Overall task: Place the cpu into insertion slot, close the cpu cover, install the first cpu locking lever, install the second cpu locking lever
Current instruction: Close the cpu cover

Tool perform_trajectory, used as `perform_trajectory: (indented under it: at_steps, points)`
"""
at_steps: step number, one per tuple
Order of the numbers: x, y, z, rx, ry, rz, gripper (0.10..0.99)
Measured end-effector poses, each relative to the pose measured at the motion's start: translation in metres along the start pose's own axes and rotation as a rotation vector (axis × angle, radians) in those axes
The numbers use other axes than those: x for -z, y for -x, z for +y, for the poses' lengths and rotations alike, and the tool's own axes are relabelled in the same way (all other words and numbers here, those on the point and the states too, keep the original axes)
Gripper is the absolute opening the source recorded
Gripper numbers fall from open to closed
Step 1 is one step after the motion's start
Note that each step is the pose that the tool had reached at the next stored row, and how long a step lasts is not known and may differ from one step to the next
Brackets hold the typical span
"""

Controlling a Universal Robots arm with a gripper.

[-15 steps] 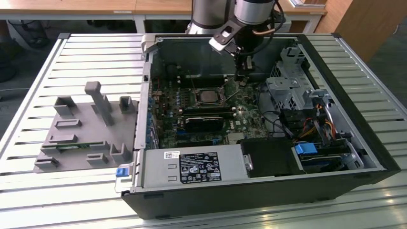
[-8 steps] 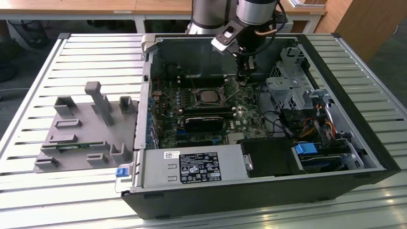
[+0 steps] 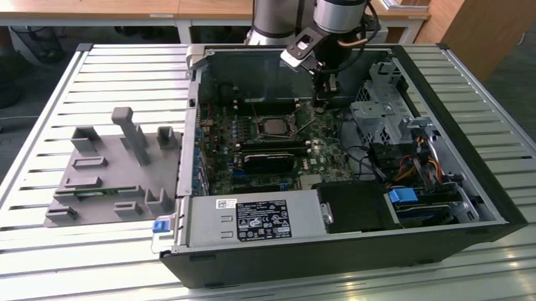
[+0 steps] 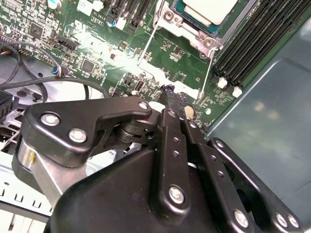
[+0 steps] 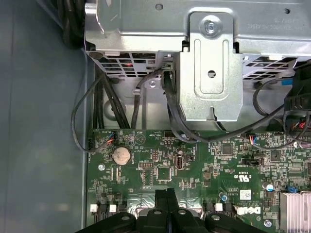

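Observation:
The cpu (image 3: 272, 127) lies in its socket in the middle of the green motherboard, its silver top (image 4: 210, 7) showing. The cpu cover (image 4: 195, 35) appears to lie flat around it as a silver frame. Two thin wire locking levers (image 4: 147, 44) (image 4: 209, 72) run out from the socket's corners over the board; one of them (image 3: 312, 118) slants up beside the socket. My gripper (image 3: 326, 96) hangs inside the case behind the socket, toward the exterior view's right. Its black fingers (image 4: 171, 97) (image 5: 165, 198) are pressed together just above the board, with nothing seen between them.
The open black computer case (image 3: 452, 219) lies on a slatted metal table (image 3: 67, 251). A silver drive cage (image 5: 210, 73) with black cables stands close to the gripper. A black card (image 3: 268, 157) sits in front of the socket and a power supply (image 3: 251, 219) nearer still. A grey fixture (image 3: 109, 169) stands left of the case.

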State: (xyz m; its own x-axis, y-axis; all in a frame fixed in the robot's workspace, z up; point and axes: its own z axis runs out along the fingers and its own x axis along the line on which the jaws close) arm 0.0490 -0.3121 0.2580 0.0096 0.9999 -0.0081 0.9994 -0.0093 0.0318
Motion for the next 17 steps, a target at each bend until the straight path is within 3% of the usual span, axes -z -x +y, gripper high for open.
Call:
perform_trajectory:
  at_steps: [17]
  points:
    - [-0.0032, -0.001, 0.0081, 0.0, -0.011, 0.0, 0.106]
